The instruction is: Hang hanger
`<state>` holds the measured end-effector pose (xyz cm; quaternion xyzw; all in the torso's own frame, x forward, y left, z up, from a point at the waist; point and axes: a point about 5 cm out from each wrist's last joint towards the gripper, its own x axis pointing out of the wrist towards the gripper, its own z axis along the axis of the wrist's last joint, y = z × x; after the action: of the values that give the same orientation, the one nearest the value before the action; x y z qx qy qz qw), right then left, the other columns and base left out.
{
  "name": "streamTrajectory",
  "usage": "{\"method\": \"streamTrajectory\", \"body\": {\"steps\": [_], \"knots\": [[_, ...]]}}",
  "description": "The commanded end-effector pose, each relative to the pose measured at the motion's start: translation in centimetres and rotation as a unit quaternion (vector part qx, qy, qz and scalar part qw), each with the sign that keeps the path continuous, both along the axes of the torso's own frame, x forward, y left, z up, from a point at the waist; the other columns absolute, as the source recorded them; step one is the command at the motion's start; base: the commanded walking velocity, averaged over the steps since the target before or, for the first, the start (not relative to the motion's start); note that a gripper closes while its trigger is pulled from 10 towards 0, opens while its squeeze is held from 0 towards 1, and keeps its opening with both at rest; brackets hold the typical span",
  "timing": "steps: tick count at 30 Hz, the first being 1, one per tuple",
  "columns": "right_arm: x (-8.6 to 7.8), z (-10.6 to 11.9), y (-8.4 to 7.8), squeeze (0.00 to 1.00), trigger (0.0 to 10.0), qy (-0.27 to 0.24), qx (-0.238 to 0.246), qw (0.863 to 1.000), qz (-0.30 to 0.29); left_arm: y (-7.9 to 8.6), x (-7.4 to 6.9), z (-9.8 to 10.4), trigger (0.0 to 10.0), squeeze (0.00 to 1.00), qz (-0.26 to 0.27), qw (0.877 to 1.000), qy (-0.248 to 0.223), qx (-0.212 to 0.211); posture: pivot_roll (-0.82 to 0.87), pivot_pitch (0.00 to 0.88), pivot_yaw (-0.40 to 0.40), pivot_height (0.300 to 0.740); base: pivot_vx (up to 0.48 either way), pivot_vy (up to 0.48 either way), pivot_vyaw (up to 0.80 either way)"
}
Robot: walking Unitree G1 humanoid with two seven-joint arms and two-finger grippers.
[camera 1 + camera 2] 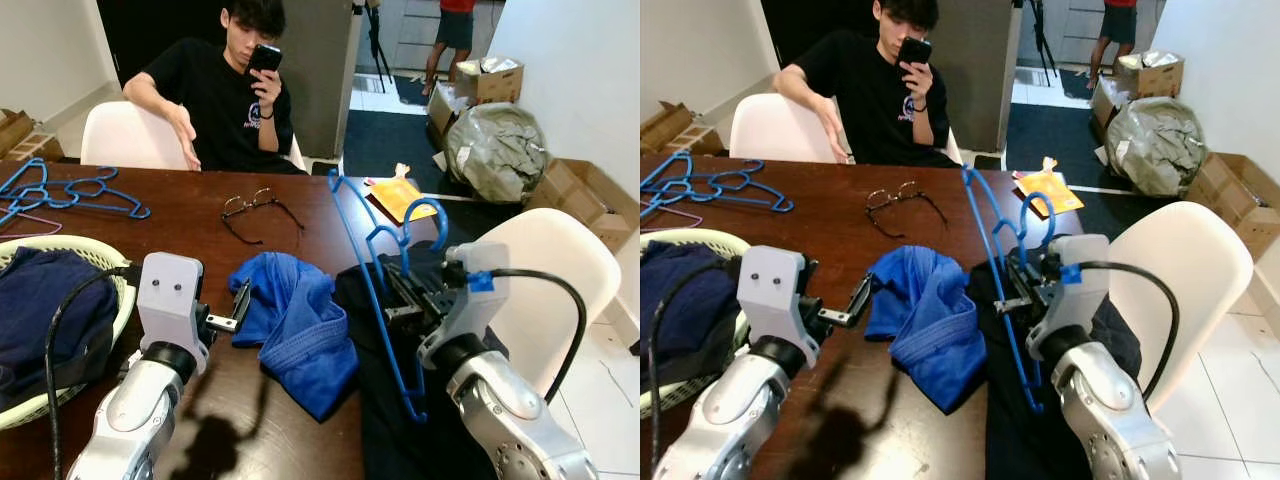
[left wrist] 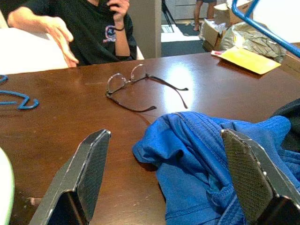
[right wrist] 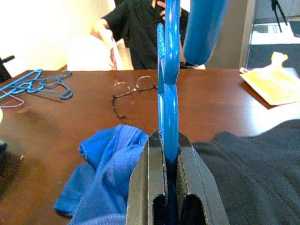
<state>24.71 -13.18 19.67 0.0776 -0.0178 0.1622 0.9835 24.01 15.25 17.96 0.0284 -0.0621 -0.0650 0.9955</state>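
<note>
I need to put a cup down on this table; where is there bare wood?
Bare wood lies between the hanger pile and the glasses, and past the glasses toward the yellow envelope. The near side is crowded: basket, blue garment, black garment.

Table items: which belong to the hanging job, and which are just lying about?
Job: blue hanger clamped in right gripper; blue garment; dark garment; open left gripper.
Lying about: glasses, spare hangers, yellow packet, laundry basket.
</note>
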Motion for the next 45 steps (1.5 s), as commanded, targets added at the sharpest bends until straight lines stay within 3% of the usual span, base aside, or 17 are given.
{"method": "streamTrajectory", "body": {"steps": [1,17,23,25,30,32,35,36,43,45], "knots": [[0.3,-0.1,-0.3,0.00,10.0,0.001,-0.003,1.000,-0.014,-0.3,-0.1,-0.3,10.0,0.00,0.005,1.000,0.006,0.005,0.06,0.072,-0.055,0.740,0.000,0.428,0.00],[-0.4,-0.4,-0.6,0.00,10.0,0.006,-0.004,0.999,-0.040,-1.3,0.0,-0.8,10.0,0.00,-0.033,0.999,0.026,0.010,0.04,0.078,0.010,0.740,0.000,0.357,0.00],[-0.4,-0.4,-0.5,0.00,10.0,0.008,0.004,0.999,-0.045,-1.3,0.2,-0.6,10.0,0.00,-0.041,0.999,0.018,0.023,0.04,0.070,0.016,0.740,0.000,0.000,0.00],[-0.4,-0.5,-0.5,0.00,10.0,0.009,0.008,0.999,-0.046,-0.3,0.8,0.5,10.0,0.00,-0.021,0.999,-0.006,0.035,0.05,0.063,0.009,0.740,0.000,0.000,0.00],[-0.4,-0.6,-0.5,0.00,10.0,0.010,0.008,0.999,-0.044,0.4,1.1,1.2,10.0,0.00,-0.007,0.999,-0.016,0.038,0.05,0.060,0.005,0.740,0.000,0.000,0.00],[-0.4,-0.6,-0.6,0.00,10.0,0.011,0.006,0.999,-0.040,1.7,1.4,2.0,10.0,0.00,0.019,1.000,-0.020,0.014,0.05,0.063,0.002,0.740,0.000,-0.137,0.00],[-0.3,-0.6,-0.6,0.00,10.0,0.011,0.005,0.999,-0.040,2.4,1.4,1.9,10.0,0.00,0.037,0.999,-0.013,0.006,0.05,0.066,0.001,0.740,0.000,-0.379,0.00],[-0.3,-0.6,-0.6,0.00,10.0,0.011,0.004,0.999,-0.040,3.0,1.3,1.7,10.0,0.00,0.069,0.998,-0.004,-0.010,0.05,0.068,-0.001,0.740,0.000,-0.431,0.00],[-0.4,-0.6,-0.6,0.00,10.0,0.012,0.004,0.999,-0.040,3.5,1.3,1.4,10.0,0.00,0.096,0.995,0.002,-0.022,0.04,0.069,-0.002,0.740,0.000,-0.248,0.00],[-0.4,-0.6,-0.6,0.00,10.0,0.012,0.004,0.999,-0.039,4.1,1.3,0.9,10.0,0.00,0.116,0.992,0.013,-0.047,0.05,0.070,-0.002,0.740,0.000,0.000,0.00]]}}
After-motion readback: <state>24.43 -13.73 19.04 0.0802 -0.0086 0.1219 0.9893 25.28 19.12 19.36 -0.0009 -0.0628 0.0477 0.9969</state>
